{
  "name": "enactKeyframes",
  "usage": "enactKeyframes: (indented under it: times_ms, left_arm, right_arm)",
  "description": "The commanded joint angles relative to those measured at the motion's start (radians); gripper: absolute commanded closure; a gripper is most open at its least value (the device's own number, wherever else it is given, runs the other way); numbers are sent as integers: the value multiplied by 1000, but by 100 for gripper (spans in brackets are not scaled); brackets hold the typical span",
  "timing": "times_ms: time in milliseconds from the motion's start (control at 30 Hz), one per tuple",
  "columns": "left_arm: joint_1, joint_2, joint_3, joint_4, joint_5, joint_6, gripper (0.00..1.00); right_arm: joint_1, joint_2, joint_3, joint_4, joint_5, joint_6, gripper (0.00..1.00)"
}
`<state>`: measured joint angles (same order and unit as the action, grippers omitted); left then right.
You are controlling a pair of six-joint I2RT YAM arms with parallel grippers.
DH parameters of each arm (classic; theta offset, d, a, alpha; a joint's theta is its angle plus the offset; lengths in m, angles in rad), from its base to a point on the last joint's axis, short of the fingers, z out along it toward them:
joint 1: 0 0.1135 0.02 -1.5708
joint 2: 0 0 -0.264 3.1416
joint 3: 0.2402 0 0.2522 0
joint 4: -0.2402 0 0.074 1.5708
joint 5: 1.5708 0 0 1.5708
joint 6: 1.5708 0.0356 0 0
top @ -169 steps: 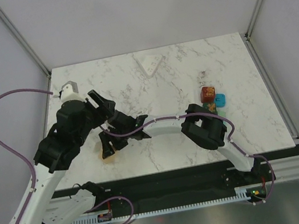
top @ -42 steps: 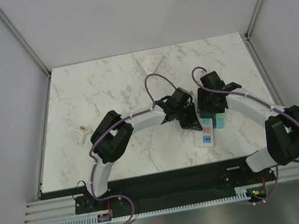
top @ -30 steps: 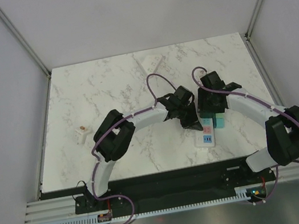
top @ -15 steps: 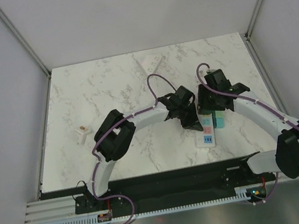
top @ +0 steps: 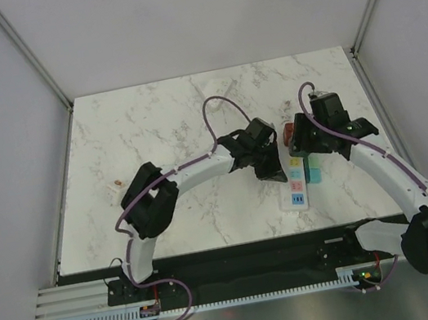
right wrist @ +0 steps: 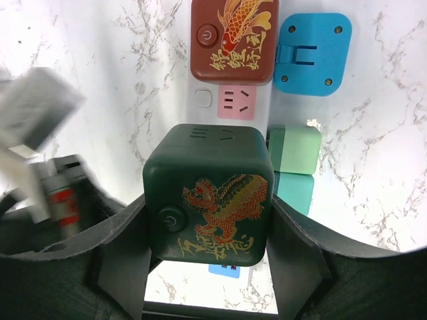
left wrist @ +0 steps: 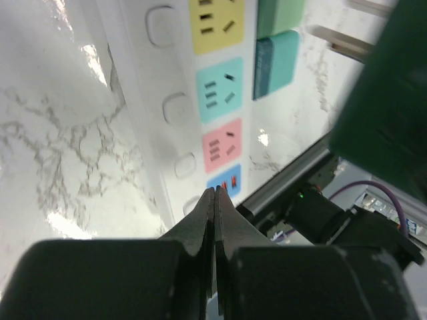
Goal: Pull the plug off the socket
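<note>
Right end effector (right wrist: 208, 257) grips green plug (right wrist: 208, 190).

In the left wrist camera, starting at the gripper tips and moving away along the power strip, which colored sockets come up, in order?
blue socket → pink socket → teal socket → yellow socket

Bright even light, blurred wrist foregrounds

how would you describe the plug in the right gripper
On the marble table lies a white power strip with coloured sockets. Above it, the right gripper holds a dark green cube plug with a dragon; the red cube beyond it shows a fish.
</note>
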<state>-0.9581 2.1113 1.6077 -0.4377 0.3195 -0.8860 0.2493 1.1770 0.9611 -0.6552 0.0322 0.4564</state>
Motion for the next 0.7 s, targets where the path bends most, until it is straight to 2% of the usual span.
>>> enactKeyframes:
  times_ms: [0, 233, 333, 433, 500, 667]
  left_arm:
    - [18, -195, -34, -3, -63, 59, 98]
    - [65, -486, -222, -4, -203, 97, 98]
    - [149, -617, -348, -4, -218, 90, 98]
    - [205, -707, -391, -4, -209, 96, 98]
    - [240, -787, -410, -19, -221, 113, 98]
    - [272, -911, -397, -88, -266, 145, 98]
  right_arm:
    - [-36, -4, 47, 19, -127, -27, 100]
    - [-58, 75, 34, 159, -517, -134, 100]
    - [-51, 114, 13, 254, -656, -98, 100]
    - [17, 150, 18, 325, -675, -81, 100]
    - [105, 194, 39, 359, -667, -74, 100]
    - [299, 381, 134, 446, -667, -68, 100]
